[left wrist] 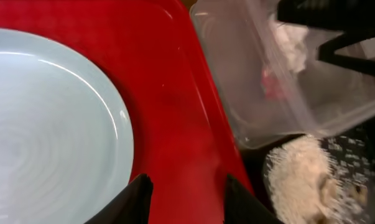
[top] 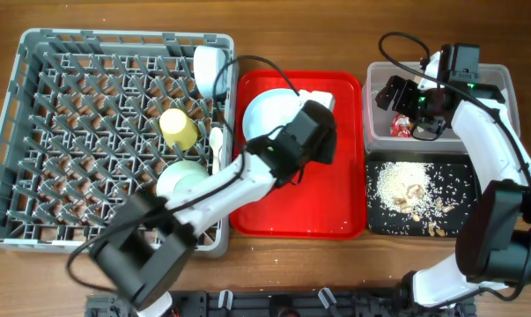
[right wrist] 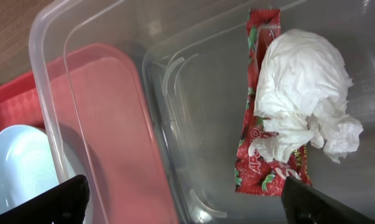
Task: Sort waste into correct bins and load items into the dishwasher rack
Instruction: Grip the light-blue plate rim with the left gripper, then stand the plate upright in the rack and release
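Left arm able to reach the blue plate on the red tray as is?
Probably yes: the left gripper hangs over the red tray right beside the plate, jaws apart, nothing between them and its rim.

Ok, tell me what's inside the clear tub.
A crumpled white tissue lies on a red snack wrapper in the clear tub. The tissue covers part of the wrapper.

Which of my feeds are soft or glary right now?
Overhead: sharp except for the motion-blurred left arm, evenly lit. Left wrist: clear tub and food scraps look blurred, glare streaks on the light blue plate. Right wrist: white tissue and red wrapper crisp, tub wall glinting.
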Motion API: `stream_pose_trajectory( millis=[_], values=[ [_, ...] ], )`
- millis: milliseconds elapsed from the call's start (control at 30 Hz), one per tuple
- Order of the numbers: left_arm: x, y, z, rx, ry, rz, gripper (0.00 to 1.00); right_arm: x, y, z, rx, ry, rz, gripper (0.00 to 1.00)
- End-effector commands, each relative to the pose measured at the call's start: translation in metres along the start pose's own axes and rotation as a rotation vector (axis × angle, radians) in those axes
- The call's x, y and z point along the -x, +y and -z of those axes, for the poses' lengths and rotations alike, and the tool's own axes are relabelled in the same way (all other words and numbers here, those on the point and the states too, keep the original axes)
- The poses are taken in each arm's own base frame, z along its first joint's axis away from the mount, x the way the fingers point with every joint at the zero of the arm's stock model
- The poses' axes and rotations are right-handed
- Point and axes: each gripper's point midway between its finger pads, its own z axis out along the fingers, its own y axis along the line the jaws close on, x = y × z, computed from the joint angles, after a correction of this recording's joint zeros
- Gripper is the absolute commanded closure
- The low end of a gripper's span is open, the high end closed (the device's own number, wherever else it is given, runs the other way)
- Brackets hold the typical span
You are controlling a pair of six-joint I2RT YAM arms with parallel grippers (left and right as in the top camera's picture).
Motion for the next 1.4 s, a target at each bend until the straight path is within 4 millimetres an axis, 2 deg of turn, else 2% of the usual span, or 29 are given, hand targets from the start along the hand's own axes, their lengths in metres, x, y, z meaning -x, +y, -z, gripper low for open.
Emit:
stream_pose_trajectory(
  millis=[0, 67, 200, 267, 300, 333, 367, 500, 567, 600, 667, 733, 767, 800, 833, 900, 933, 1000, 1067, 1133, 1200, 1267, 1367],
  values=[
    [-0.024, 0.030, -0.036, 0.131, 0.015, -0.018, 0.58, 0.000, 0.000, -0.001, 0.007, 0.003, -0.007, 0.00],
    [-0.035, 0.046, -0.050, 0.193, 0.024, -0.025, 0.55, 0.000, 0.000, -0.001, 0.007, 0.003, -0.007, 0.00],
    [-0.056, 0.057, -0.064, 0.219, 0.077, -0.032, 0.56, 0.000, 0.000, -0.001, 0.007, 0.003, -0.007, 0.00],
    [-0.057, 0.057, -0.065, 0.221, 0.080, -0.032, 0.59, 0.000, 0.000, -0.001, 0.007, 0.003, -0.007, 0.00],
    [-0.057, 0.057, -0.065, 0.220, 0.079, -0.032, 0.66, 0.000, 0.000, -0.001, 0.007, 0.003, -0.006, 0.00],
    [-0.057, 0.057, -0.065, 0.220, 0.078, -0.033, 0.87, 0.000, 0.000, -0.001, 0.007, 0.003, -0.007, 0.00],
    [-0.054, 0.057, -0.065, 0.221, 0.066, -0.031, 0.93, 0.000, 0.000, -0.001, 0.007, 0.003, -0.007, 0.00],
    [-0.028, 0.050, -0.052, 0.218, -0.012, -0.042, 0.96, 0.000, 0.000, -0.001, 0.007, 0.003, -0.006, 0.00],
    [-0.004, 0.036, -0.031, 0.186, -0.063, -0.109, 0.96, 0.000, 0.000, -0.001, 0.007, 0.003, -0.007, 0.00],
    [0.017, 0.023, -0.009, 0.160, -0.112, -0.119, 0.96, 0.000, 0.000, -0.001, 0.007, 0.003, -0.006, 0.00],
    [0.068, -0.007, 0.065, 0.084, -0.240, -0.099, 0.96, 0.000, 0.000, -0.001, 0.007, 0.003, -0.007, 0.00],
    [0.096, -0.016, 0.135, 0.042, -0.334, -0.080, 0.96, 0.000, 0.000, -0.001, 0.007, 0.003, -0.006, 0.00],
    [0.105, -0.010, 0.176, 0.041, -0.374, -0.063, 0.96, 0.000, 0.000, -0.001, 0.007, 0.003, -0.007, 0.00],
    [0.111, 0.010, 0.219, 0.067, -0.412, -0.033, 0.96, 0.000, 0.000, -0.001, 0.007, 0.003, -0.007, 0.00],
    [0.113, 0.023, 0.238, 0.091, -0.429, -0.013, 0.96, 0.000, 0.000, -0.001, 0.007, 0.003, -0.007, 0.00],
    [0.113, 0.074, 0.290, 0.187, -0.474, 0.061, 0.96, 0.000, 0.000, -0.001, 0.007, 0.003, -0.007, 0.00],
    [0.113, 0.091, 0.309, 0.187, -0.485, 0.077, 0.96, 0.000, 0.000, -0.001, 0.007, 0.003, -0.006, 0.00],
    [0.114, 0.111, 0.331, 0.101, -0.492, 0.133, 0.96, 0.000, 0.000, -0.001, 0.007, 0.003, -0.007, 0.00],
    [0.114, 0.128, 0.335, -0.033, -0.445, 0.203, 0.96, 0.000, 0.000, -0.001, 0.007, 0.003, -0.006, 0.00],
    [0.112, 0.150, 0.325, -0.170, -0.372, 0.292, 0.96, 0.000, 0.000, -0.001, 0.007, 0.003, -0.007, 0.00],
    [0.110, 0.178, 0.306, -0.359, -0.276, 0.422, 0.96, 0.000, 0.000, -0.001, 0.007, 0.003, -0.007, 0.00],
    [0.105, 0.202, 0.288, -0.462, -0.222, 0.495, 0.96, 0.000, 0.000, -0.001, 0.007, 0.003, -0.007, 0.00],
    [0.092, 0.245, 0.255, -0.485, -0.159, 0.624, 0.96, 0.000, 0.000, -0.001, 0.007, 0.003, -0.007, 0.00]
  ],
)
